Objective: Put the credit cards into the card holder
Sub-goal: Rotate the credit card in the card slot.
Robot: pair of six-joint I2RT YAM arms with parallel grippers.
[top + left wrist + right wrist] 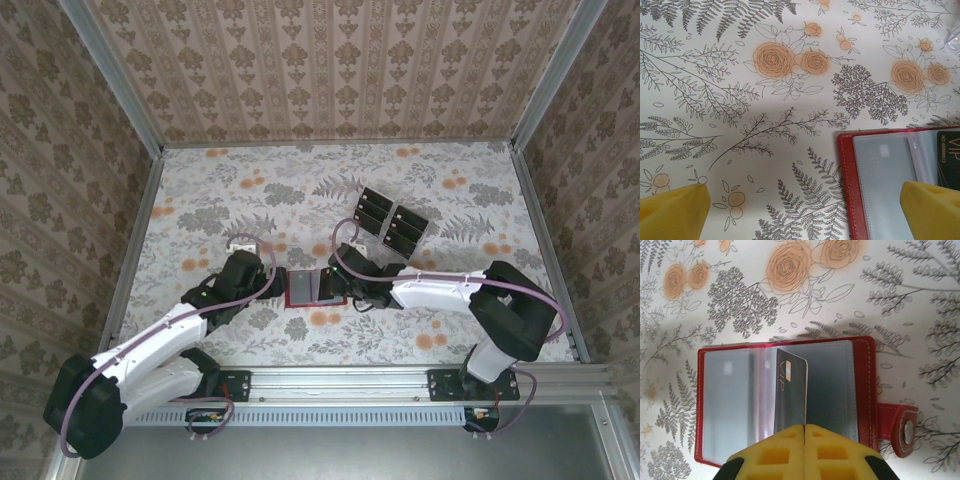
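The red card holder (864, 385) lies open on the flowered table, grey clear pockets up, its closure tab (901, 424) out to the right. My right gripper (804, 428) is shut on a black card marked VIP (790, 390), held on edge over the holder's middle fold; I cannot tell whether its far end is inside a pocket. My left gripper (802, 215) is open, one yellow fingertip (932, 210) over the holder's (846, 175) left page, the other over bare table. From above, both grippers (278, 278) (342, 280) flank the holder (305, 290). More black cards (376, 208) lie behind it.
The spare black cards sit in two rows in a clear plastic tray (392, 222) behind the holder, right of centre. Metal rails and patterned walls (140, 230) bound the table on the left, right and back. Open tabletop lies at the far left.
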